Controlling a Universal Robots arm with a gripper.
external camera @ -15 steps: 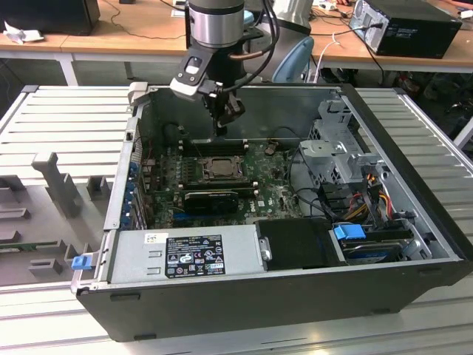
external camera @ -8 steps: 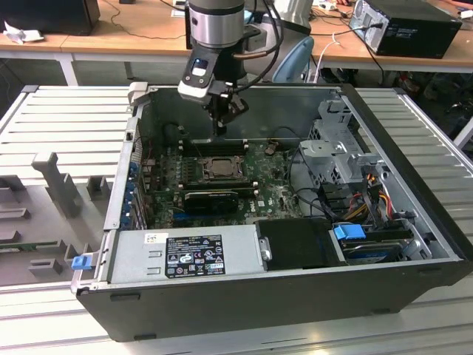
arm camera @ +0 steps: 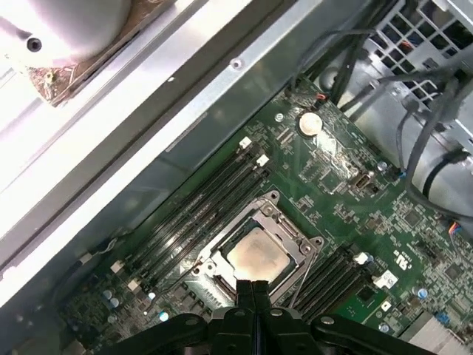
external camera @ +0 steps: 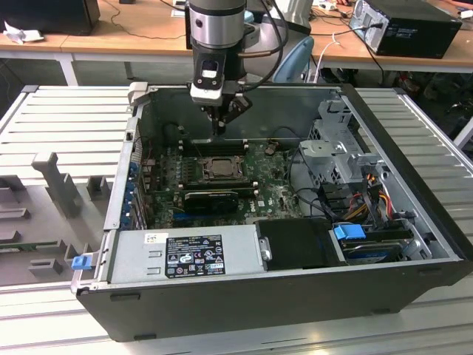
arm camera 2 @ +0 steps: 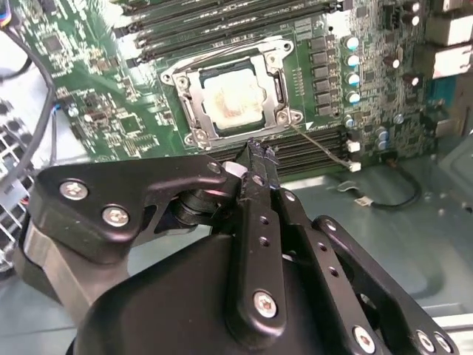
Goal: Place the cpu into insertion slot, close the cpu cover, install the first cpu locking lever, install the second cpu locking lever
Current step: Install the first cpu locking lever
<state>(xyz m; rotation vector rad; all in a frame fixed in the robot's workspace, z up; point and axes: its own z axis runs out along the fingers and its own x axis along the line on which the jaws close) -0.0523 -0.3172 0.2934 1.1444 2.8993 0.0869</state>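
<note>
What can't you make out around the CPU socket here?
First wrist view: the black gripper hides one corner of the silvery square cover frame.
Exterior view: the tan-grey square cpu is too small to show whether its cover is latched.
Second wrist view: the gripper blocks part of the green motherboard.

wooden desks (external camera: pixel 148 38) behind — ribbed grey table (external camera: pixel 66 118) below

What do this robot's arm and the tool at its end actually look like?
The arm ends in a silvery-grey cylinder with a dark band above it, and black cables loop beside it. Below sits a small black-and-white block. The tool is matte black, made of flat linked plates fastened with silver screws and tapering to two slim fingers.
</note>
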